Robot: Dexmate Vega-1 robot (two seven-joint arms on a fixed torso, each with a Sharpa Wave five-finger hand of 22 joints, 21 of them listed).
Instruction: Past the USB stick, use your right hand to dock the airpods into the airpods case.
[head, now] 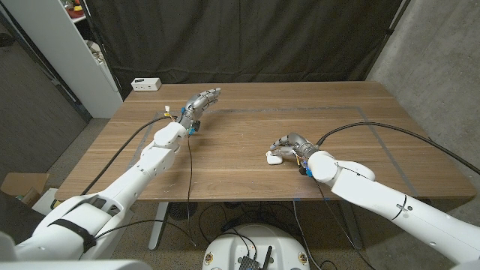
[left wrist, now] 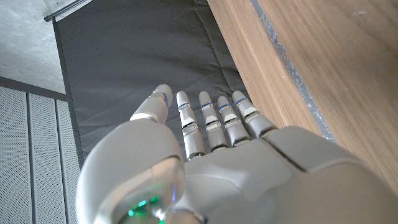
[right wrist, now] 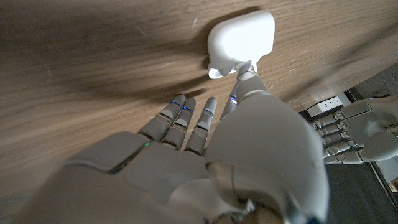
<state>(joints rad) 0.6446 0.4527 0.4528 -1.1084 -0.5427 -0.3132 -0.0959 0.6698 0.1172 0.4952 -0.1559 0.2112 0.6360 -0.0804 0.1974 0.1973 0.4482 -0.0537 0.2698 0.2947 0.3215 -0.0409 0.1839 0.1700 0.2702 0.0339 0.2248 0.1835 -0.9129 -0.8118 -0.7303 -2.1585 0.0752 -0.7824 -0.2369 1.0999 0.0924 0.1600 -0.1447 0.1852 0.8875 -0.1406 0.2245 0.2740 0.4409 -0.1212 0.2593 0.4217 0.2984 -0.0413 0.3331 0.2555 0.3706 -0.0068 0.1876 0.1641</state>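
The white airpods case point(head: 271, 157) lies on the wooden table point(head: 247, 124) right of the middle. My right hand point(head: 289, 144) sits just right of it, fingers curled down toward the wood. In the right wrist view my thumb tip point(right wrist: 246, 76) touches the edge of the case point(right wrist: 242, 38), and a small white bump sticks out at the case's near corner. I cannot tell whether that bump is an airpod. My left hand point(head: 202, 100) hovers over the far left of the table with straight fingers point(left wrist: 211, 118), holding nothing.
A white power strip point(head: 146, 83) sits on the table's far left corner, in front of a black curtain. A white shelf unit point(head: 71, 52) stands at the left and a cardboard box point(head: 19, 187) is on the floor. Tape lines mark the tabletop.
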